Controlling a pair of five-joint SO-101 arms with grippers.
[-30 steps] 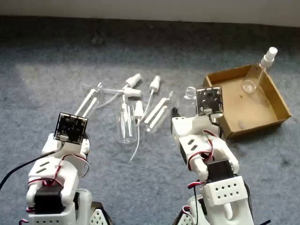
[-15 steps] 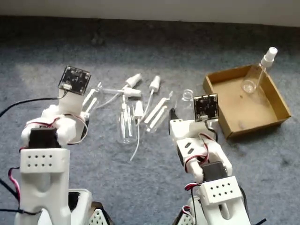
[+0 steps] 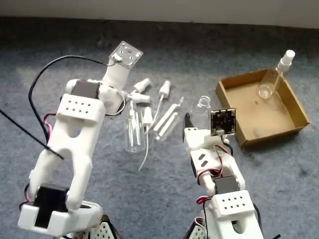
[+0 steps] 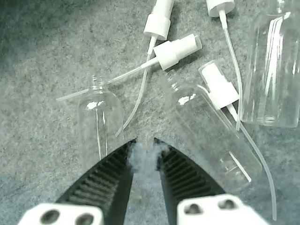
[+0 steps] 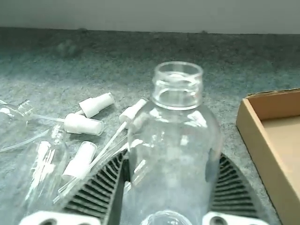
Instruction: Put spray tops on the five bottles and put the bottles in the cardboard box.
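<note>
My right gripper (image 5: 172, 158) is shut on an upright clear bottle (image 5: 177, 136) with an open neck and no spray top. From above, this bottle (image 3: 201, 106) stands just left of the cardboard box (image 3: 274, 135). Inside the box leans a bottle (image 3: 269, 85) fitted with a spray top (image 3: 286, 58). My left gripper (image 4: 145, 143) hovers over the pile, narrowly open with only carpet between its jaws. Just beyond its tips lie two clear bottles (image 4: 100, 123) (image 4: 211, 129), a third bottle (image 4: 274, 70), and loose spray tops (image 4: 176, 49) (image 4: 159, 21) with long dip tubes.
Everything lies on a grey carpet. In the high view the pile of bottles (image 3: 134, 132), spray tops (image 3: 164, 89) and clear caps (image 3: 167, 119) sits between the two arms. A dark strip runs along the far edge.
The left arm has risen from a folded pose and swung forward over the pile of bottles and tops. The right arm has kept the bottle near the box, shifting only slightly.
</note>
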